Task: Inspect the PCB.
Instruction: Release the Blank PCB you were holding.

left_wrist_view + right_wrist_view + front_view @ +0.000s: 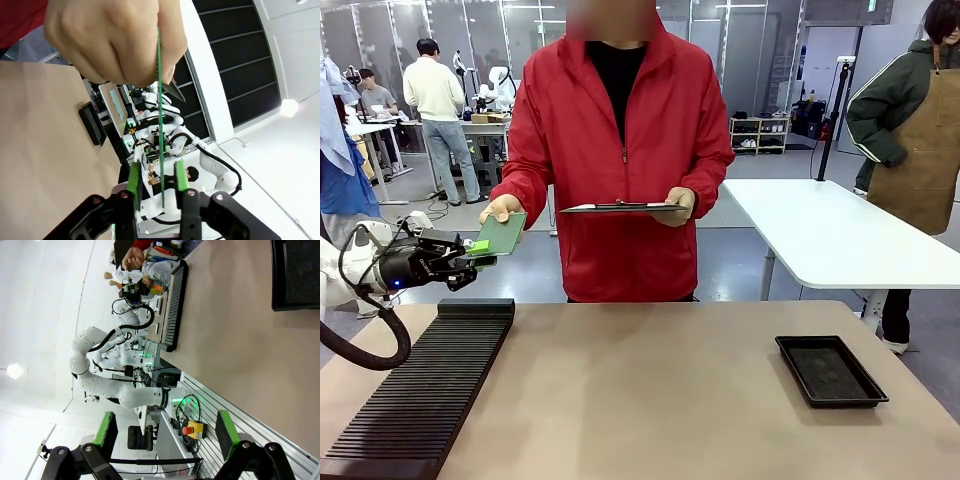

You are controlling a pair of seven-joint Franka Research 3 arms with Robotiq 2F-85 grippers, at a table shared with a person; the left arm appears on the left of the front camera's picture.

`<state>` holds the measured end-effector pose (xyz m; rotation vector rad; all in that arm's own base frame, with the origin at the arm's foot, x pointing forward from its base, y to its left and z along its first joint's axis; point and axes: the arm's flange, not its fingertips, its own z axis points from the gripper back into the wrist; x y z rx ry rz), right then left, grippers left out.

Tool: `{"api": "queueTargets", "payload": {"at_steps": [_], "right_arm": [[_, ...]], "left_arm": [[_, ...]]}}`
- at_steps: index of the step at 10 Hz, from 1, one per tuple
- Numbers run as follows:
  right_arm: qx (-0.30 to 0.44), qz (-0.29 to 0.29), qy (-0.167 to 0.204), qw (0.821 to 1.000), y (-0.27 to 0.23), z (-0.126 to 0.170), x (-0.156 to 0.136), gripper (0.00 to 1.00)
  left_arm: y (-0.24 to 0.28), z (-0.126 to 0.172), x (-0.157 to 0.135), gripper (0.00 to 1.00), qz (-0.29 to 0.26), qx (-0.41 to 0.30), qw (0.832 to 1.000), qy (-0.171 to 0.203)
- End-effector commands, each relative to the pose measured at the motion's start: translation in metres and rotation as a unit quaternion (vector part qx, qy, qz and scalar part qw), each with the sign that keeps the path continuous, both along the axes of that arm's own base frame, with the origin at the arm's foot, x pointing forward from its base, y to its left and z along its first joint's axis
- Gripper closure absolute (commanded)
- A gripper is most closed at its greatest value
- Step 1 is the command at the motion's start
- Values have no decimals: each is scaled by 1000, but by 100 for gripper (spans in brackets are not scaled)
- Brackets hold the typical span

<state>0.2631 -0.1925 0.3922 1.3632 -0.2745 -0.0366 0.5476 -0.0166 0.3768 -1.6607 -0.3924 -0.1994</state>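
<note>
Far left, left hand (pixel 480 246) open astride PCB (pixel 503 232), person (pixel 620 160) gripping it; right hand (pixel 164 432) open.

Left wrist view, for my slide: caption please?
A person's hand holds the PCB edge-on between the jaws of the open left gripper.

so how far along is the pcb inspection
Done: the PCB is in the person's hand, and the left gripper stands open around its edge. In hand: the person holds it up next to a clipboard. Left: probably the check itself.
</note>
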Motion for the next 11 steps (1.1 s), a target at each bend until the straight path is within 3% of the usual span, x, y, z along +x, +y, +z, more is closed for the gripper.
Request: {"api": "queueTargets", "payload": {"at_steps": [1, 2, 3, 5, 6, 7, 11], "right_arm": [[1, 0, -1, 1000, 0, 2, 0, 0], [1, 0, -1, 1000, 0, 2, 0, 0], [1, 0, -1, 1000, 0, 2, 0, 0], [1, 0, -1, 1000, 0, 2, 0, 0], [1, 0, -1, 1000, 0, 2, 0, 0], [1, 0, -1, 1000, 0, 2, 0, 0], [1, 0, -1, 1000, 0, 2, 0, 0]], "left_arm": [[-1, 0, -1, 17, 5, 3, 1000, 8], [-3, -1, 0, 20, 1, 4, 1000, 13], [-3, -1, 0, 0, 2, 5, 1000, 13], [-2, -1, 0, 0, 5, 6, 1000, 14], [-2, -1, 0, 7, 8, 6, 1000, 14], [-2, -1, 1, 0, 11, 8, 1000, 14], [0, -1, 0, 0, 1, 1, 1000, 2]]}}
